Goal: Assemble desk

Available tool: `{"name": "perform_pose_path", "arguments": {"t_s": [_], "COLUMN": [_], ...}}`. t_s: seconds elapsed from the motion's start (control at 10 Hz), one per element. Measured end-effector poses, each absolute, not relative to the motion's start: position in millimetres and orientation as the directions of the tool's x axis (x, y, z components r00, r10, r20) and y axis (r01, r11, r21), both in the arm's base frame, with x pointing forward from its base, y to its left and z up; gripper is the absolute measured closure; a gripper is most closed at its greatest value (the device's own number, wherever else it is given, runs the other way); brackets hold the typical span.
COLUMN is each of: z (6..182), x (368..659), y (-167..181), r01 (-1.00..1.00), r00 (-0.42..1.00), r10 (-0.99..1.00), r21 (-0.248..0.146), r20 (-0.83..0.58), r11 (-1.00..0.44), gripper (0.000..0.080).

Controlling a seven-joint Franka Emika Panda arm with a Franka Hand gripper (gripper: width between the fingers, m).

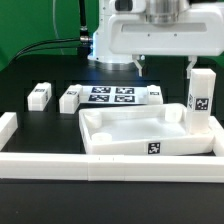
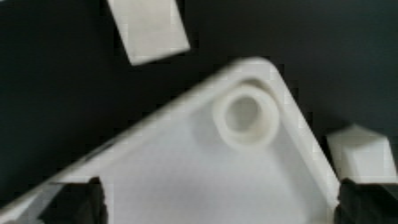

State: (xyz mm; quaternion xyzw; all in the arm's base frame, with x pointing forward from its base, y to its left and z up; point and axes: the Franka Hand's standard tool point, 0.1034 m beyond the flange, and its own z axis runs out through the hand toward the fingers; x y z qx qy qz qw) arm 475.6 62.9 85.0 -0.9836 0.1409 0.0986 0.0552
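Note:
The desk's white tray-like tabletop (image 1: 125,128) lies rim-up on the black table, with a tag on its front edge. One white leg (image 1: 200,97) stands upright at its corner on the exterior view's right. Two more legs (image 1: 40,95) (image 1: 68,100) lie on the table at the exterior view's left. My gripper (image 1: 165,66) hangs over the tabletop's far side, open and holding nothing. In the wrist view the gripper (image 2: 217,205) straddles a tabletop corner (image 2: 196,160) with a round hole (image 2: 246,115). One leg (image 2: 151,30) lies beyond that corner and another leg (image 2: 365,150) shows beside it.
The marker board (image 1: 110,96) lies behind the tabletop, with a small white piece (image 1: 155,93) at its end. A long white border rail (image 1: 100,165) runs along the front, and another rail (image 1: 8,127) stands at the exterior view's left. The arm's white body (image 1: 150,35) fills the top.

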Motion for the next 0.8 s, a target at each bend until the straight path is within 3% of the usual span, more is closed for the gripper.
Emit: {"name": "perform_pose_path", "arguments": {"t_s": [0.5, 0.8], "z": [77.4, 59.7], "x": [465.7, 454.1], "y": [56.1, 53.3], "r01": [-0.295, -0.284], "r00": [0.841, 0.772], "r10": [-0.223, -0.188], "r21": [-0.072, -0.065], "r20": [-0.493, -0.607], "r11": [-0.953, -0.957], "gripper": [0.0151, 0.0151]}}
